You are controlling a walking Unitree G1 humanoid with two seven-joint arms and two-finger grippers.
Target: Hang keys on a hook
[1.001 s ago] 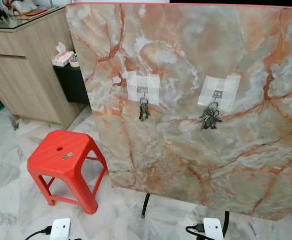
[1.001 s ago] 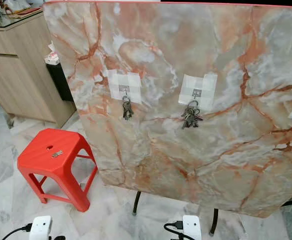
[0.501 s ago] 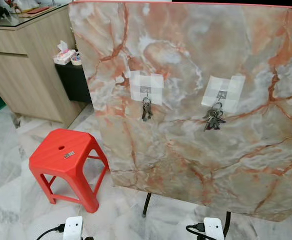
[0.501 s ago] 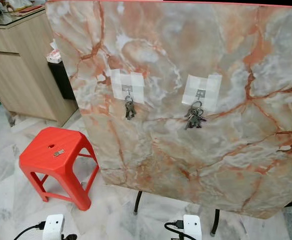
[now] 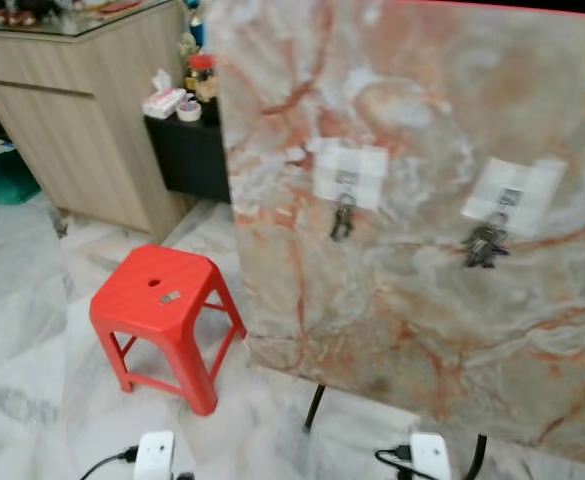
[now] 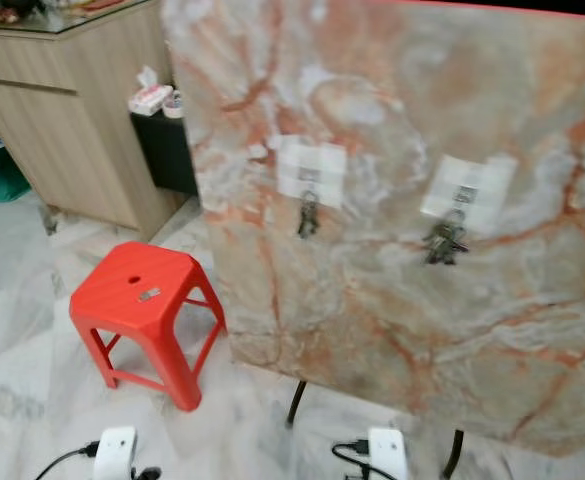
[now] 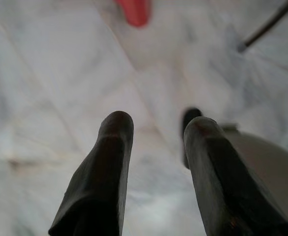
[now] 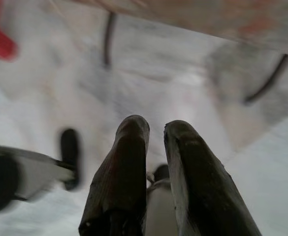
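Note:
An upright marble-patterned board (image 5: 422, 330) carries two taped white patches with hooks. A small bunch of keys (image 5: 342, 218) hangs from the left hook (image 5: 346, 180), and a bigger bunch (image 5: 484, 245) hangs from the right hook (image 5: 510, 196). A small silvery item (image 5: 169, 297) lies on top of the red plastic stool (image 5: 142, 310) to the board's left. My left gripper (image 7: 158, 123) hangs over the marble floor, open and with nothing in it. My right gripper (image 8: 156, 129) also hangs low near the board's legs, its fingers nearly together and holding nothing.
A wooden cabinet (image 5: 82, 120) stands at the back left, with a black shelf (image 5: 187, 160) bearing a tissue box (image 5: 162, 100) beside it. The board rests on thin black legs (image 5: 314, 408). Two white units with black cables (image 5: 154, 455) (image 5: 429, 455) sit on my arms at the bottom.
The whole picture has slid to the right and blurred, so the camera has turned left. Keys, stool and board stay where they were.

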